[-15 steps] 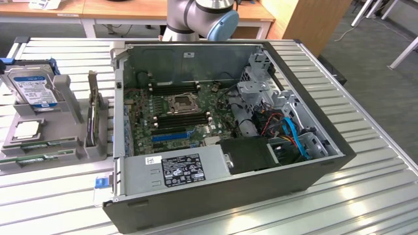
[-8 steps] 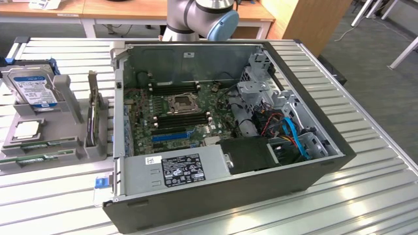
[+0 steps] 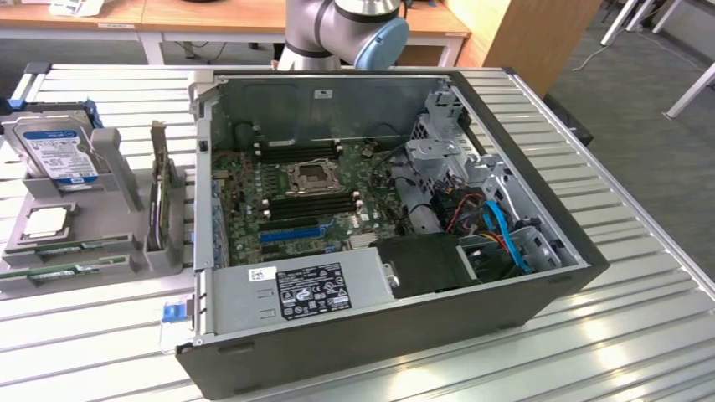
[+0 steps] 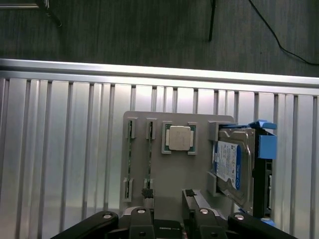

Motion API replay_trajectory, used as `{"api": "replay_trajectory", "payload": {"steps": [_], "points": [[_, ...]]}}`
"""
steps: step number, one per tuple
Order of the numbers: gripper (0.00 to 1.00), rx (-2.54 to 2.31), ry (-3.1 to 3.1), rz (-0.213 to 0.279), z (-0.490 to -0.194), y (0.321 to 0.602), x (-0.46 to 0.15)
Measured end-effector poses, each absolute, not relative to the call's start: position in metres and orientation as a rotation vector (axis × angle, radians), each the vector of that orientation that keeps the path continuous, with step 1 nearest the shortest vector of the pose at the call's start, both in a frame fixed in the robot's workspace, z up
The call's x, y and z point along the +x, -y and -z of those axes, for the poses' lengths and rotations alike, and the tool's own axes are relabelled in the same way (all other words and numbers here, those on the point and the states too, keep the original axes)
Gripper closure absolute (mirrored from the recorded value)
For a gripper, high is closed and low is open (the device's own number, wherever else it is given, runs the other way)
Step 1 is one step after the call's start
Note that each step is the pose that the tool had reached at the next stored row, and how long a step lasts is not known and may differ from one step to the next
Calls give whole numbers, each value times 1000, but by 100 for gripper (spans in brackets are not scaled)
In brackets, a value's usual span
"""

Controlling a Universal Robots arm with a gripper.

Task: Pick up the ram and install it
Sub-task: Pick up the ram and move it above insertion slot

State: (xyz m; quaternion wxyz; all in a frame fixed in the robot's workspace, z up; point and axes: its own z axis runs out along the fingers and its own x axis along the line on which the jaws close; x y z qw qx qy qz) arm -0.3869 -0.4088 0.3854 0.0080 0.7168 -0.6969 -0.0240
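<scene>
Remote station: my gripper [image 4: 168, 195] hangs with its dark fingers [image 4: 147, 193] spread wide and nothing between them, above the grey moulded tray [image 4: 164, 174] on the ribbed aluminium table [image 4: 60, 149]. The ram [image 4: 149, 159], a thin green stick, stands on edge in its slot just beside one fingertip, with a twin stick [image 4: 130, 159] in the next slot. A square metal-capped processor [image 4: 179, 138] and a blue-labelled hard drive [image 4: 230, 167] share the tray. I cannot read the drive's print. Bare slats lie open beyond the twin stick. The open computer case [image 3: 369, 352] stands just beside the tray, its power supply [image 3: 301, 289] stickered, lettering illegible.
</scene>
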Motion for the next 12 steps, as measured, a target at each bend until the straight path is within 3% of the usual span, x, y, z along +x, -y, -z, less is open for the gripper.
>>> {"api": "replay_trajectory", "payload": {"steps": [12], "points": [[64,2241,2178,76,-383,411,-387]]}}
